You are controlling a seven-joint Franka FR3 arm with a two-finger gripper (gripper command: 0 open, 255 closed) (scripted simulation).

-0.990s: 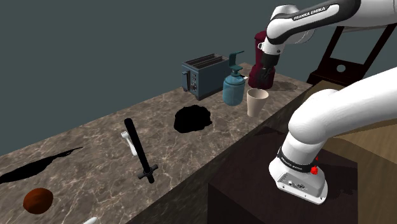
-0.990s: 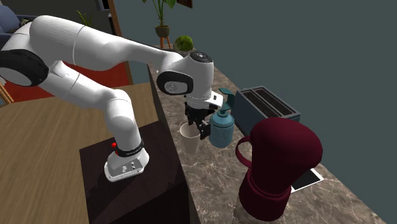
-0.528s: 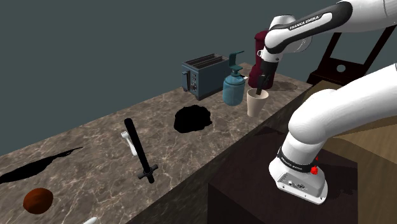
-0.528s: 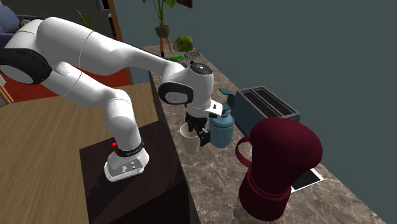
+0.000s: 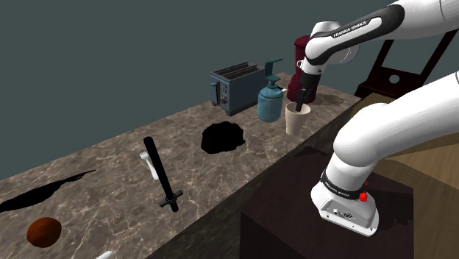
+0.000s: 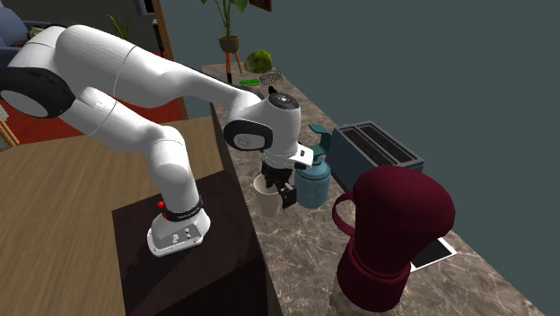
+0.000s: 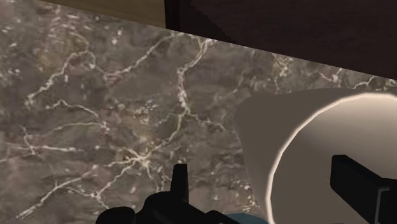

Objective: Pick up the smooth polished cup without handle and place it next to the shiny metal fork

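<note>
Closest in the shoulder view is the dark stand [image 5: 287, 221] with the white arm's base on it. Next to it a white sliver [image 5: 105, 255] gets chopped off by the bottom edge, no idea what that is. At that end of the marble tabletop [image 5: 103, 202] there's a brown ball [image 5: 43, 232] and a flat black streak [image 5: 44, 191].

A bit further along lies the fork [image 5: 146, 160]. It looks whitish here rather than shiny, and a black stick [image 5: 157, 173] with a little crossbar lies over it, so I only get the tines and a bit of the handle. After that comes a flat black blotch [image 5: 223, 137] that I can't read as anything.

The cup [image 5: 296, 121] is beige, no handle, standing upright near the tabletop's front edge. It's well apart from the fork and just beside a teal soap bottle [image 5: 269, 101]. The tool [image 5: 301, 99] is down on it from above.

In the wrist view the fingers stand apart across the cup's [image 7: 280, 127] wall. One finger [image 7: 180, 184] is outside with bare marble between it and the cup, and the other is inside the mouth, so the tool has hold of nothing. The cup's mouth is cut off there.

Behind the soap bottle is a blue-grey toaster [image 5: 237, 87]. The dark red jug [image 5: 301, 48] is mostly hidden by the arm, though the second exterior view has it [image 6: 390, 233] big up front. A dark frame with a round hole pokes out at the far right, half covered.
</note>
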